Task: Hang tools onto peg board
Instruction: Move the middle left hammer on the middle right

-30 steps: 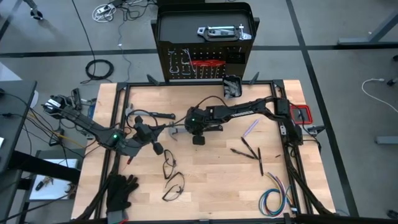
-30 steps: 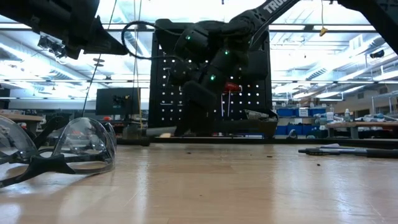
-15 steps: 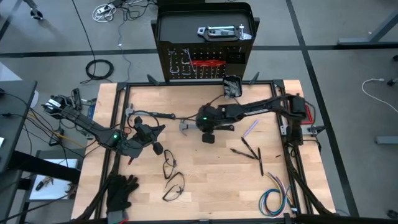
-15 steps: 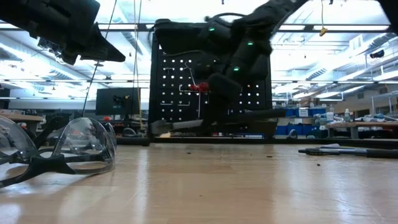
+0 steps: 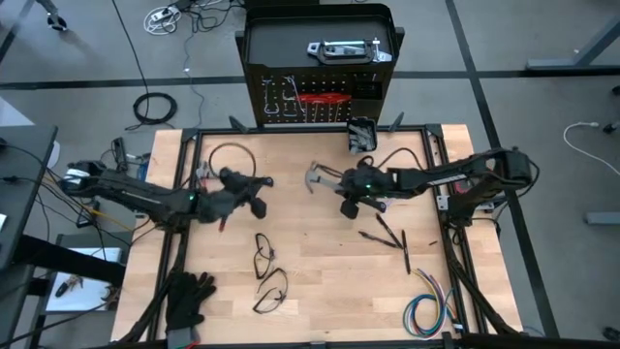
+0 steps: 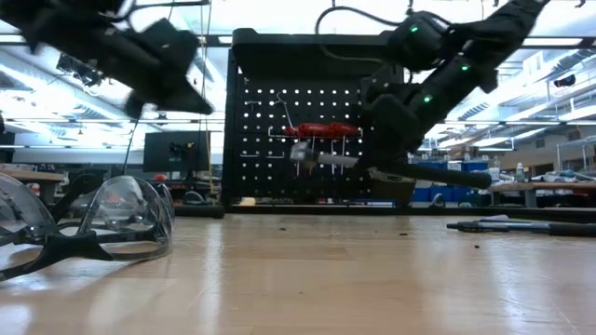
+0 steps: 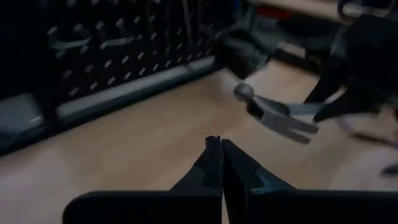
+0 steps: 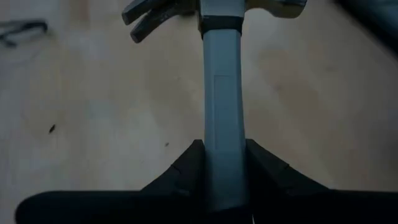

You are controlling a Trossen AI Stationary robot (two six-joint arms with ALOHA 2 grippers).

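The hammer (image 8: 222,118) handle's end is being hidden between the right end effector's (image 8: 222,163) fingers; its head is being cut off by the wrist picture's edge.

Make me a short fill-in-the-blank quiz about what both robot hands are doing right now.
1. The right hand is shut on a ____.
2. The left hand is shut and holds ____.
3. Red-handled tools already hang on the ____.
4. Clear safety glasses lie on the ____.

Missing words: hammer; nothing; peg board; table
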